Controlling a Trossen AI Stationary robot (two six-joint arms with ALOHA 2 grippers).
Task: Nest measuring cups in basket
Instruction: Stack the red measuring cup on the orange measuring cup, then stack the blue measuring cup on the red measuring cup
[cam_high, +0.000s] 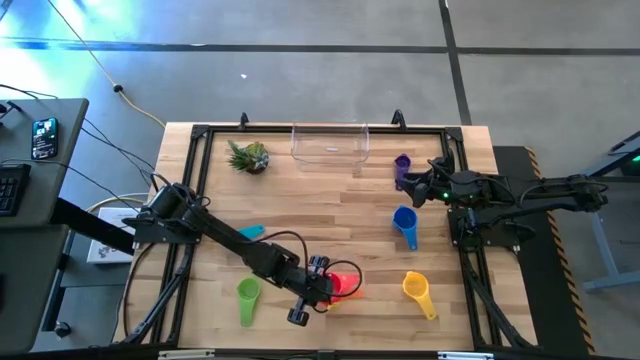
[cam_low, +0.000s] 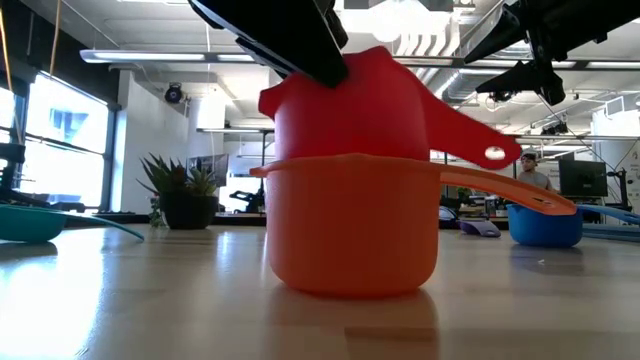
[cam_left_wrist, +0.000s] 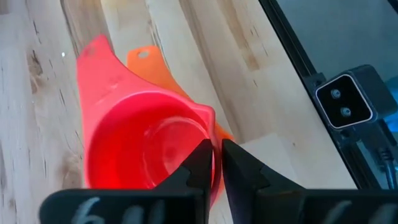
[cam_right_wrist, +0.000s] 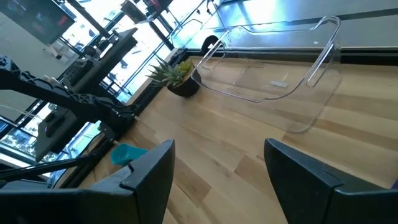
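My left gripper (cam_left_wrist: 214, 163) sits at the table's near edge, about six o'clock from the table's centre in the high view, and its two fingers stand narrow, pinching the thin rim of the red cup (cam_left_wrist: 146, 146) between them. The red cup sits nested inside the orange cup (cam_low: 352, 228), whose bowl rests flat on the wood; the low view shows the red bowl rising out of the orange one, both handles pointing the same way, the red handle just above the orange. My right gripper (cam_right_wrist: 219, 163) hangs with its fingers spread wide and nothing between them, over the right side of the table at about two o'clock from centre. The basket (cam_high: 330, 142) stands at the far edge at twelve o'clock, and I see no cup in it. The purple cup (cam_high: 402, 166) lies just beside my right gripper, the blue cup (cam_high: 405, 224) at about three o'clock, the yellow cup (cam_high: 418, 291) at about five, the green cup (cam_high: 248, 297) at about seven, and the light blue cup (cam_high: 250, 231) near nine, partly under my left arm. A small plant (cam_high: 249, 157) sits at eleven o'clock.
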